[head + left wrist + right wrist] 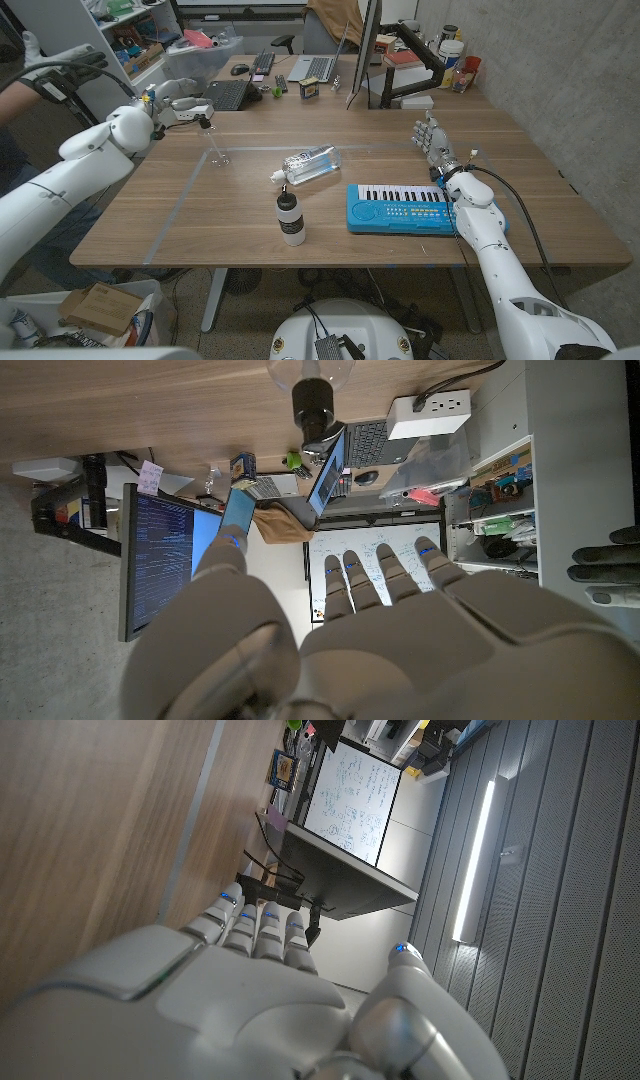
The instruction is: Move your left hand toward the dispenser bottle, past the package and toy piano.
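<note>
The left hand (pixel 182 103) is hovering at the table's (pixel 250 215) far left corner, fingers (pixel 385 575) spread and holding nothing, well apart from the bottle (pixel 290 215), which is standing near the front edge. The package (pixel 310 164) is lying just behind the bottle, with the piano (pixel 403 208) to its right. The right hand (pixel 437 150) is sitting open and empty, fingers straight, just behind the piano.

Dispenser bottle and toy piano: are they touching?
Apart. The head view shows bare wood between the dispenser bottle and the toy piano.
</note>
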### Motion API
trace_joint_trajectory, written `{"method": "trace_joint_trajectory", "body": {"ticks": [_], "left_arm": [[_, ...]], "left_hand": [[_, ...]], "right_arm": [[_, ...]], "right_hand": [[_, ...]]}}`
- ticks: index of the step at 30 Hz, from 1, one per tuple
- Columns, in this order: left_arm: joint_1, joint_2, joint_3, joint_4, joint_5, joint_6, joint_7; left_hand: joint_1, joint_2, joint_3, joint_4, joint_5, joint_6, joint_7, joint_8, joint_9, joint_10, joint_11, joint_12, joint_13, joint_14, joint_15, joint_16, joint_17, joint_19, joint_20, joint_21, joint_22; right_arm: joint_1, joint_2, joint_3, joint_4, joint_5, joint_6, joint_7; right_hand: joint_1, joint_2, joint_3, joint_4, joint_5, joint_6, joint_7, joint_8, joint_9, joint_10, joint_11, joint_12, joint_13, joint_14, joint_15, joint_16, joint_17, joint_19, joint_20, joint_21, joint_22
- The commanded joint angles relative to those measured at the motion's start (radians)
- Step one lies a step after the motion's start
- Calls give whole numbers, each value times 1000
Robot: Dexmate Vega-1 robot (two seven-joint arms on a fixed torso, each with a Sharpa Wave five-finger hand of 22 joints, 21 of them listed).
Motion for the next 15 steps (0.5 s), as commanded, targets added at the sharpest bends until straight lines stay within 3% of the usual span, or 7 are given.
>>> {"method": "trace_joint_trajectory", "body": {"ticks": [1,15], "left_arm": [[-60,-17,61,56,19,-23,-17],[-104,-39,102,103,28,-47,-29]], "left_hand": [[12,2,-4,0,0,11,0,5,3,-2,-9,-1,2,1,-1,-1,5,-6,8,-2,2],[16,2,-5,-1,1,13,-1,4,3,0,-12,-2,2,0,0,-1,6,-6,6,-2,3]], "right_arm": [[1,0,-1,-4,-7,-7,-2],[-2,2,-2,-11,-7,2,-5]], "right_hand": [[4,10,-3,-2,-1,0,-5,4,4,8,2,5,4,7,1,0,3,6,-2,-2,6],[4,11,-4,-2,-1,1,-5,5,4,9,1,5,4,7,2,0,3,8,-2,-7,6]]}}
